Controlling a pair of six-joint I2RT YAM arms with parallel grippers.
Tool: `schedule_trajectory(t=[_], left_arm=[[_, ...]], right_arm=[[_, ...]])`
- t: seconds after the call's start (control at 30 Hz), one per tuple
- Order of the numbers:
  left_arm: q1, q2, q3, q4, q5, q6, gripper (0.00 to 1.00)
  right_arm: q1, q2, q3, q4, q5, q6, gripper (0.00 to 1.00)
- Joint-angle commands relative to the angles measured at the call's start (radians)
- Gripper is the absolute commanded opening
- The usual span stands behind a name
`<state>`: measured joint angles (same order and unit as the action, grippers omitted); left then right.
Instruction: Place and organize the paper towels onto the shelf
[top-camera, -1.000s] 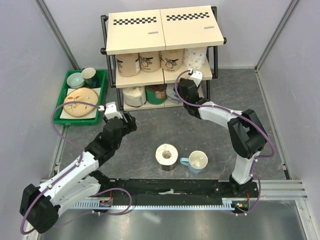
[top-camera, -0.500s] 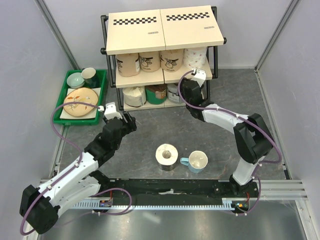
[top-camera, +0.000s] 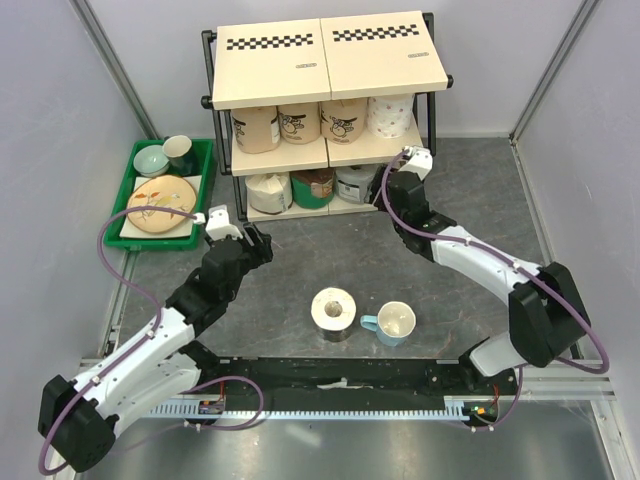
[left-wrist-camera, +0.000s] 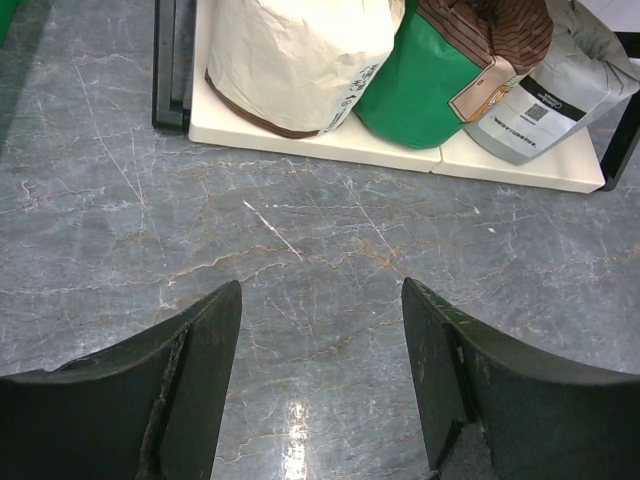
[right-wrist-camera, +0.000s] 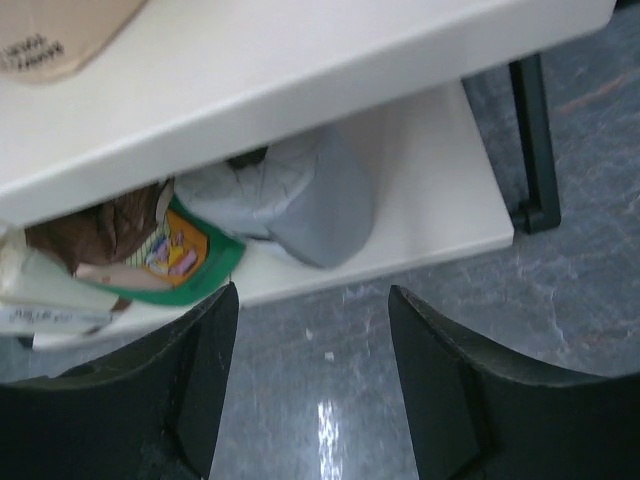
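Change: right tool (right-wrist-camera: 312, 375) backed off the shelf (top-camera: 330, 62), fingers apart, grey roll (right-wrist-camera: 312, 205) left inside | left tool (left-wrist-camera: 320, 385) apart, empty | we still owe the loose roll (top-camera: 333, 310) on the table (top-camera: 290, 265).

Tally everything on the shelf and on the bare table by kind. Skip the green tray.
Paper towel rolls: 8 (4 on the middle tier of the shelf, 3 on its bottom tier, 1 on the table)
Mugs: 1
Total: 9
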<state>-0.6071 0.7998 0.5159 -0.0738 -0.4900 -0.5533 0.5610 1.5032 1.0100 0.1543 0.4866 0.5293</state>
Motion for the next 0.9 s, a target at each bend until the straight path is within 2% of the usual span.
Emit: schedule_trajectory(t=[0.0,0.07,0.13,0.2,0.23,0.33,0.63,0.87], left_arm=[[0.001,-0.022,-0.004,0.006,0.002,-0.025,0.72],[0.000,-0.025,-0.002,0.003,0.001,-0.022,0.72],[0.001,-0.028,-0.001,0.003,0.002,-0.016,0.72],[0.001,-0.025,0.004,0.000,0.001,-0.013,0.72],[0.001,-0.025,0.007,-0.001,0.001,-0.010,0.72],[0.001,-0.027,0.018,-0.007,0.005,-0.008,0.72],[0.001,-0.028,0.022,-0.017,0.016,-0.011,0.72],[0.001,-0.040,0.019,-0.032,0.004,-0.011,0.72]], right_arm=[[0.008,-0.095,-0.001,-0.221,-0.213,0.029,0.69],[0.029,-0.126,0.045,-0.321,-0.302,-0.017,0.68],[0.053,-0.158,0.074,-0.453,-0.408,-0.043,0.71],[0.068,-0.185,0.068,-0.516,-0.488,-0.063,0.72],[0.071,-0.216,0.050,-0.530,-0.597,-0.064,0.72],[0.089,-0.256,0.009,-0.573,-0.689,-0.066,0.75],[0.250,-0.187,-0.044,-0.661,-0.691,-0.080,0.76],[0.274,-0.193,-0.059,-0.687,-0.672,-0.089,0.76]])
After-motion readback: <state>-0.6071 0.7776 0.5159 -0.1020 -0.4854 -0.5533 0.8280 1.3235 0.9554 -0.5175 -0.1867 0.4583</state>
